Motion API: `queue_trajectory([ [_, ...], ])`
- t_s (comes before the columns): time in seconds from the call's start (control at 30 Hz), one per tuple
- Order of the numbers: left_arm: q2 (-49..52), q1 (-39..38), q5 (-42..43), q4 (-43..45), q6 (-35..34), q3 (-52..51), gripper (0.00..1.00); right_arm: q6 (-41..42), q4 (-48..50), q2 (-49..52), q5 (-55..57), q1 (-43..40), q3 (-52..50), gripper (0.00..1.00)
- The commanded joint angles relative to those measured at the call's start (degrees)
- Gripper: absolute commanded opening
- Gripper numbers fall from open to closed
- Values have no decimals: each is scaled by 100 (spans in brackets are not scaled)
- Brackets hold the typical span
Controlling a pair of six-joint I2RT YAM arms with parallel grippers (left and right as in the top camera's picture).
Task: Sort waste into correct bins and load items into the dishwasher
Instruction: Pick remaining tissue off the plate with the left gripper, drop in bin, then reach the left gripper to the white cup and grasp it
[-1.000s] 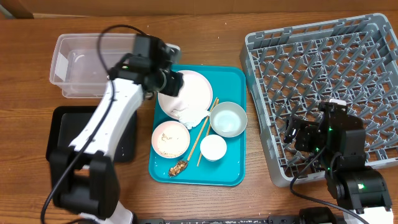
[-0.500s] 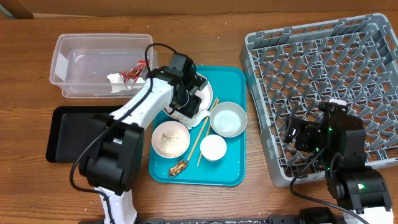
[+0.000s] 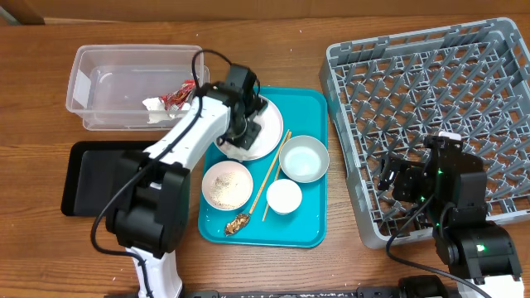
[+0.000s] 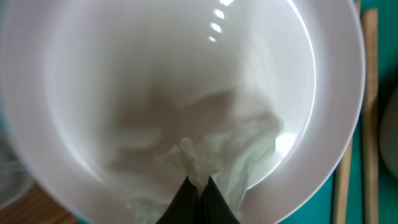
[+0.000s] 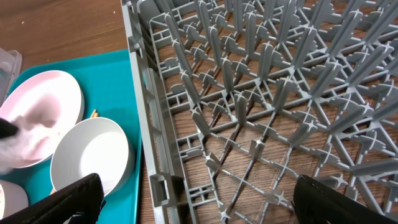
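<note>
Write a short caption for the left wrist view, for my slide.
Left gripper pinches the crumpled white napkin lying on the round white plate.

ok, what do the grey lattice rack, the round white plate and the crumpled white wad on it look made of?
The grey lattice rack: moulded plastic, matte, judging by its thin, uniform pegs and ribs.
The round white plate: glossy with sharp light glints. It could be ceramic or melamine; the look does not settle which.
The crumpled white wad: probably a thin paper napkin, matte with soft irregular creases.
</note>
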Motion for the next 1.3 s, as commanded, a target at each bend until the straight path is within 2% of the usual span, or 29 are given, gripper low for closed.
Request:
queue_trajectory([
  [0.0, -573, 254, -439, -44, -168, 494, 4, 9, 11, -26, -26, -15, 153, 100],
  [0.2, -986, 1001, -520, 186, -433, 791, 4, 9, 11, -26, -24, -15, 153, 100],
  [0.4, -960, 1755, -516, 527, -625, 813, 5, 9, 11, -26, -26, -15, 153, 100],
  [0.47, -933, 1921, -516, 619, -645, 811, 16, 9, 11, -26, -26, -15, 153, 100],
  [0.5, -925, 1987, -518, 647, -671, 811, 31, 9, 11, -26, -26, -15, 153, 100],
  [0.57, -922, 2061, -485, 647, -688, 811, 49, 9, 9, -26, -26, -15, 153, 100],
  [0.63, -922, 2081, -376, 592, -686, 811, 55, 9, 11, -26, -26, -15, 153, 100],
  [0.8, -922, 2002, 321, 98, -730, 811, 57, 9, 9, -26, -26, -15, 153, 100],
  [0.9, -922, 1882, 721, -361, -1141, 811, 57, 9, 9, -26, -26, -15, 153, 100],
  [1.07, -922, 1526, 787, -1141, -1582, 811, 63, 9, 9, -26, -26, -15, 153, 100],
  [1.27, -922, 1104, 789, -1792, -1873, 811, 65, 11, 11, -26, -26, -15, 153, 100],
])
